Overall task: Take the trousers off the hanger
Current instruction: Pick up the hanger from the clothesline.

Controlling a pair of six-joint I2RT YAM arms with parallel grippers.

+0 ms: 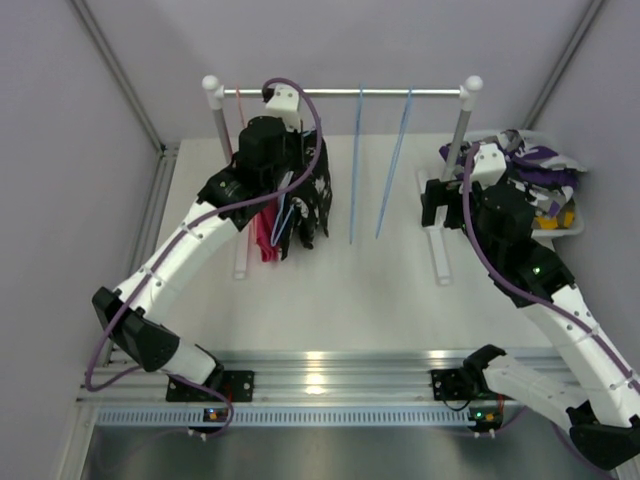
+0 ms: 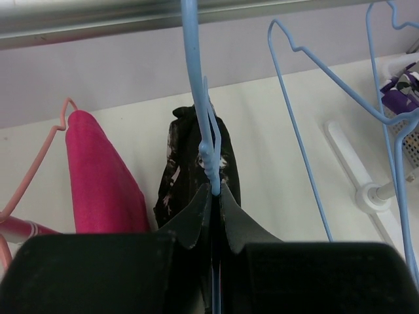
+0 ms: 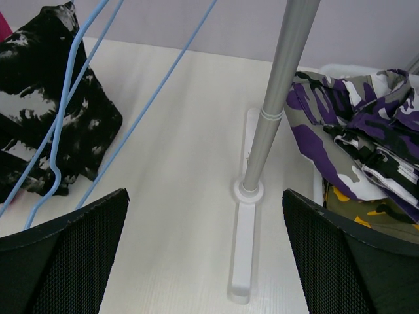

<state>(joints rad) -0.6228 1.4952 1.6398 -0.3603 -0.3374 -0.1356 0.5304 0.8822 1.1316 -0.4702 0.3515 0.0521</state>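
Note:
My left gripper (image 2: 215, 191) is shut on the neck of a blue hanger (image 2: 196, 72) that hangs from the rail. The black trousers with white print (image 2: 186, 154) hang on that hanger, just beyond the fingertips. The hot pink trousers (image 2: 98, 176) hang on a pink hanger (image 2: 46, 137) to their left. In the top view the left gripper (image 1: 299, 142) is at the black trousers (image 1: 318, 195), with the pink trousers (image 1: 265, 238) beside them. My right gripper (image 3: 205, 196) is open and empty near the rack's right post (image 3: 281, 85). The purple camouflage trousers (image 3: 347, 124) and the yellow-olive pair (image 3: 366, 212) lie in the basket.
The clothes rail (image 1: 340, 92) spans two white-capped posts on long white feet (image 1: 440, 255). Two empty blue hangers (image 1: 357, 170) (image 1: 397, 165) hang mid-rail. A white basket (image 1: 572, 225) stands at the right. Grey walls close in the back and sides.

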